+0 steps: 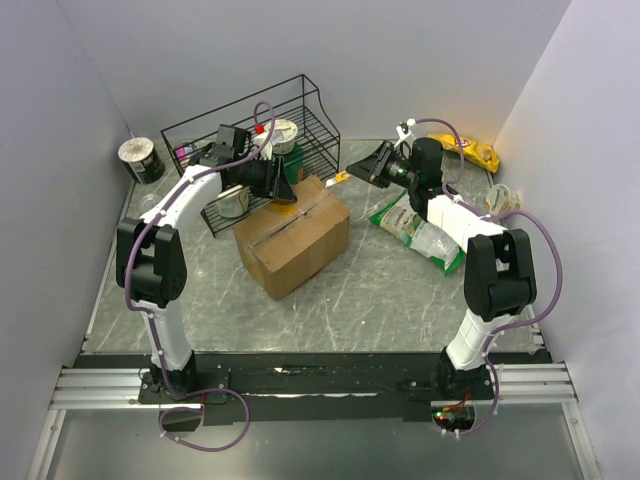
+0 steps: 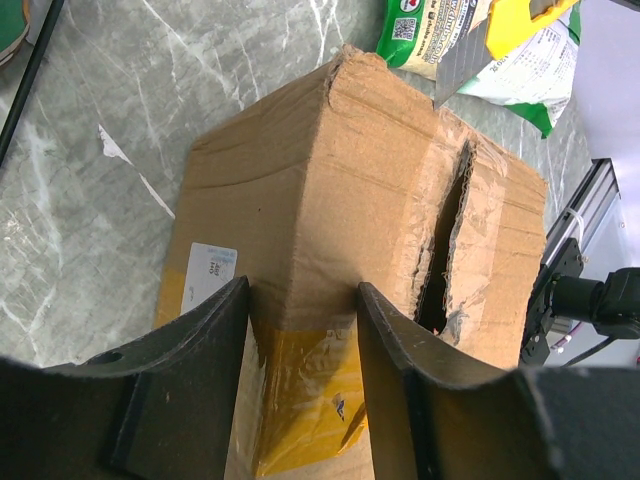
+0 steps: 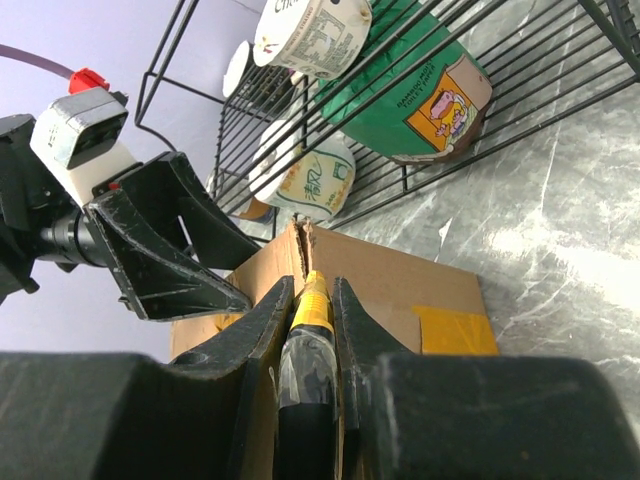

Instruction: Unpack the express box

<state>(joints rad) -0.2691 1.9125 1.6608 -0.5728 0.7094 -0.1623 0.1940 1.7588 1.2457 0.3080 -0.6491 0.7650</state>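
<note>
The express box [image 1: 295, 235], a brown carton with taped seams and a yellow sticker, stands mid-table. Its top seam is torn into a dark slit [image 2: 445, 240]. My left gripper [image 2: 300, 290] straddles the box's far top corner at the yellow tape, one finger on the side face and one on the top, part open around the cardboard edge. My right gripper [image 3: 308, 285] is shut on a yellow and black box cutter [image 3: 312, 330]. The cutter points at the box's [image 3: 420, 285] far right corner; its tip [image 1: 341, 180] hangs just right of the box.
A black wire rack [image 1: 250, 120] holding cups and a green tub stands right behind the box. A green and white snack bag [image 1: 415, 225] lies to the right, a yellow packet [image 1: 472, 150] at the back right. A round tin [image 1: 141, 160] sits in the back left corner.
</note>
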